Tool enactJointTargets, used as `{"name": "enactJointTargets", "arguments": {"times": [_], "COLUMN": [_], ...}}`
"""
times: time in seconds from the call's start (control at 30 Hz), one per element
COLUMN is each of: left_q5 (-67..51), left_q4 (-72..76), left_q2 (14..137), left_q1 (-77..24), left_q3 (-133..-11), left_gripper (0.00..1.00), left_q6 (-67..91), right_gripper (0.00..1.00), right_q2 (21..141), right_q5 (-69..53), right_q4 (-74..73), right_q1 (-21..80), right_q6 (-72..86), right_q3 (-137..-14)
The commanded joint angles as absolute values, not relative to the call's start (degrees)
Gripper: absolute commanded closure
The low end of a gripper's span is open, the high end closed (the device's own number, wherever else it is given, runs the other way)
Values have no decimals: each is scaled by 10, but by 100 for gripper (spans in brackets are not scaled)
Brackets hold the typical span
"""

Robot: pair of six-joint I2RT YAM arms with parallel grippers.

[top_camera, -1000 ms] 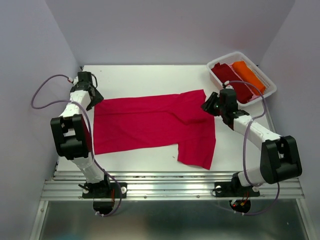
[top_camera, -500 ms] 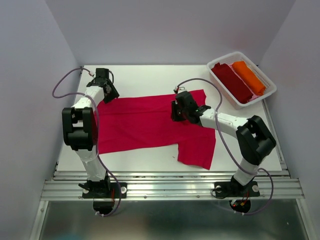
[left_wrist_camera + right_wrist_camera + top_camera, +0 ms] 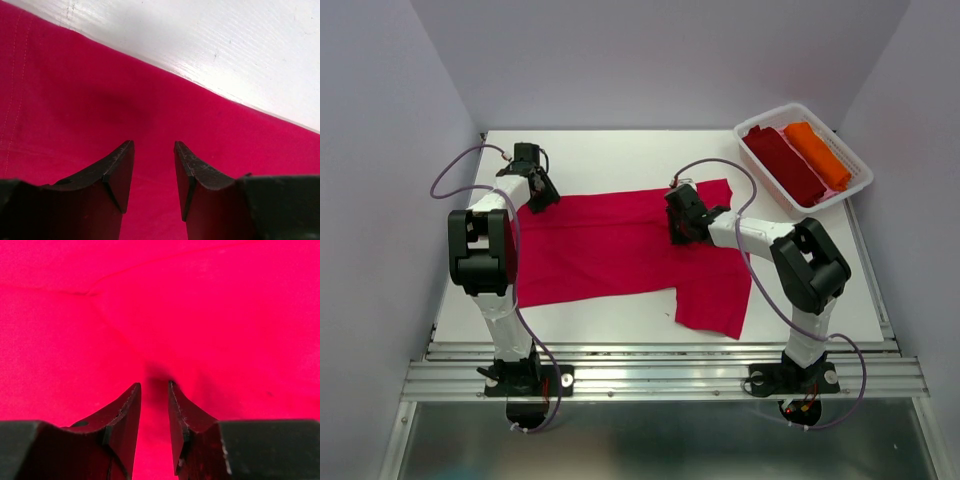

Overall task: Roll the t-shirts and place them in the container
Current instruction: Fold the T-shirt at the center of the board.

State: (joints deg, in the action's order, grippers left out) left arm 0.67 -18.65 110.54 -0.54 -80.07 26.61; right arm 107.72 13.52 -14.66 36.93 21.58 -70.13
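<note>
Top view: crimson t-shirt (image 3: pixel 620 245) spread flat mid-surface (image 3: pixel 620 160), one sleeve toward near right. Basket (image 3: pixel 837 197) at far right corner holds maroon roll (image 3: pixel 782 160) and orange roll (image 3: pixel 817 152), side by side. Left fingers (image 3: pixel 538 192) at the shirt's far left corner, right fingers (image 3: pixel 678 225) over its far right part. Their gaps are unreadable here.

Left wrist view: left fingers (image 3: pixel 117 165) narrowly apart, nothing between, tips over cloth just inside its edge.

Right wrist view: right fingers (image 3: pixel 125 410) a slit apart, gripping nothing. Cloth fills the frame, so no edge is seen.

Cannot tell if the tips touch cloth.
</note>
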Motion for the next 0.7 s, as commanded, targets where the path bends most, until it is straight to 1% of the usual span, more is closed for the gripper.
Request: {"name": "enactJointTargets", "arguments": {"times": [0.0,0.37,0.43,0.47,0.57,0.6,0.67], "left_q5": [4,3,3,3,3,3,3], "left_q4": [-178,-176,-176,-176,-178,-178,-178], "left_q2": [1099,1110,1113,1114,1117,1117,1116], "left_q1": [-4,-4,-4,-4,-4,-4,-4], "left_q3": [-795,-799,-798,-798,-800,-800,-801], "left_gripper": [51,50,50,50,50,50,50], "left_q6": [259,260,259,259,259,259,258], "right_gripper": [66,63,67,73,83,91,97], "right_q2": [1081,1104,1113,1114,1116,1114,1105], "right_q5": [216,252,255,261,266,269,265], "right_q4": [-149,-147,-146,-147,-146,-146,-144], "right_q1": [371,371,371,371,371,371,371], "right_q6": [208,198,191,189,185,185,185], "right_q3": [-727,-734,-738,-739,-745,-747,-745]}}
